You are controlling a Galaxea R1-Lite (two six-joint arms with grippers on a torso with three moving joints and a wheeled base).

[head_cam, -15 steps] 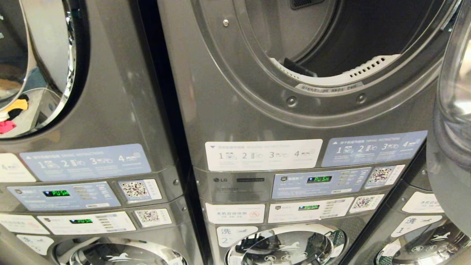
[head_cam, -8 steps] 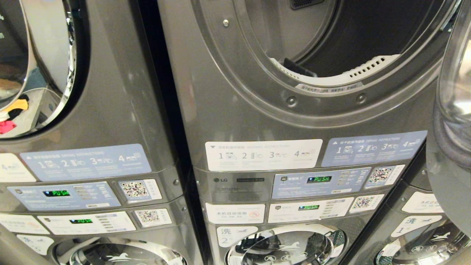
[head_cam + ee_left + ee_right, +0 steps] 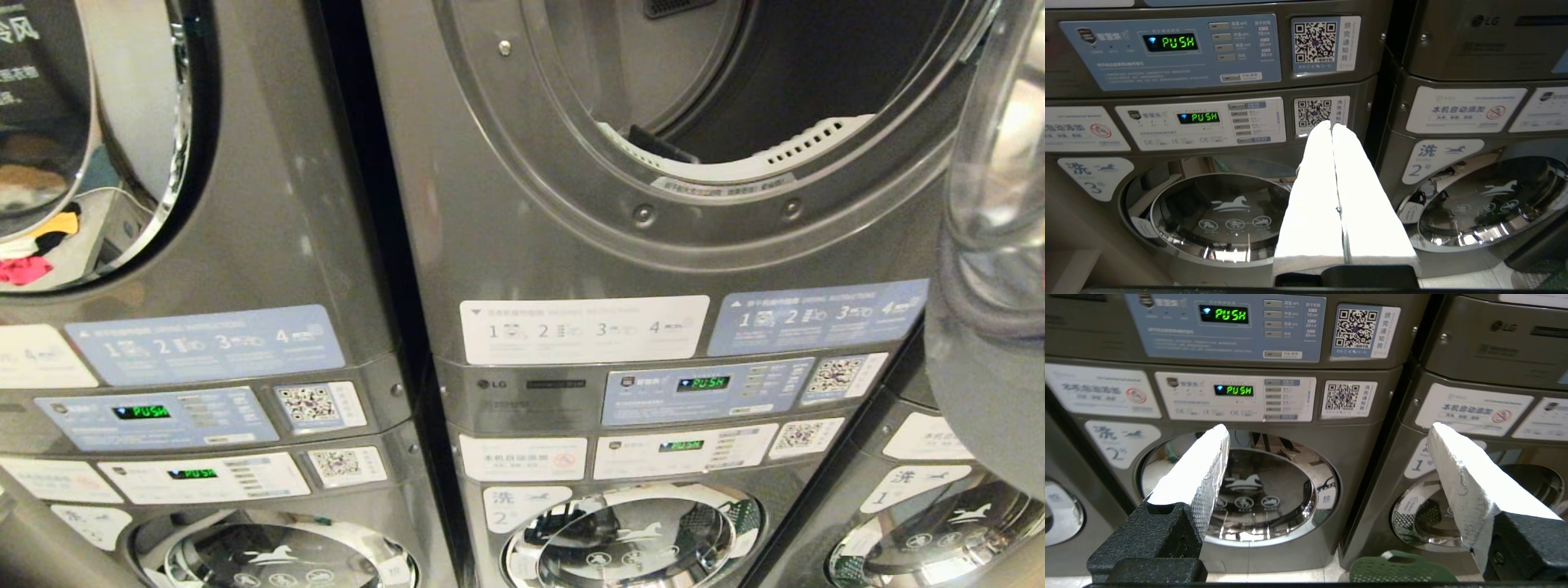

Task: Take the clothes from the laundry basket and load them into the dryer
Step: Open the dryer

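Facing the stacked machines, with the dryer (image 3: 571, 204) standing open: its glass door (image 3: 992, 171) is swung out to the right and the drum reads dark and empty as far as the head view reaches. No clothes show in the open drum, so loading looks not yet begun. A corner of the laundry basket (image 3: 1400, 569) (green perforated plastic, loop handle on the rim) sits on the floor below the right gripper (image 3: 1327, 473), in front of the lower washers. Right gripper: white padded fingers spread wide, nothing between them. Left gripper (image 3: 1333, 124): white pads pressed together, empty, aimed at the lower washer (image 3: 1224, 212). Cabinets are brushed dark grey metal; the washer doors are chrome-rimmed, mirror-bright domes. Remaining: reach the basket, lift the garments, carry them up into the drum.
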